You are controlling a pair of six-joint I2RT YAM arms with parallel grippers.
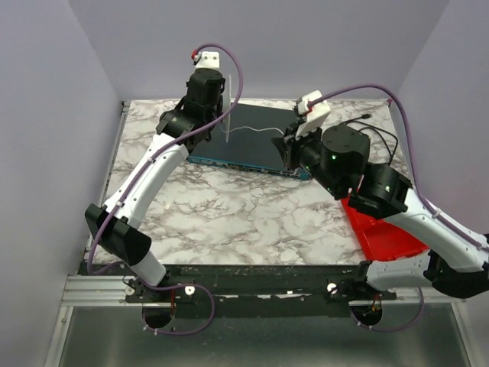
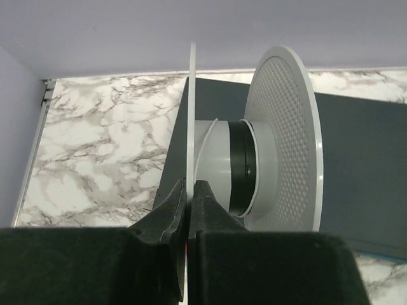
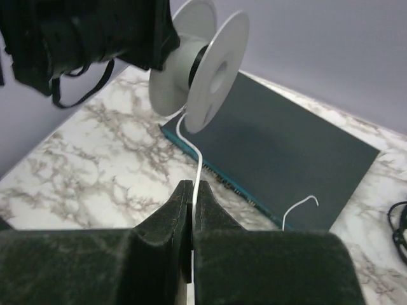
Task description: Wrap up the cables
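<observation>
White thin wire (image 3: 198,159) runs from the white plastic spool (image 2: 283,127), steadied by the left gripper (image 2: 189,190) clamped on its flange, to the right gripper (image 3: 193,194) pinching it, likely to guide wraps.

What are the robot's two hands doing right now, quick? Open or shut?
Left gripper: shut on the spool, pinching the edge of one flange.
Right gripper: shut on the white wire.

Wire (image 3: 199,166) on spool (image 3: 216,70), over box (image 3: 286,152)
</observation>
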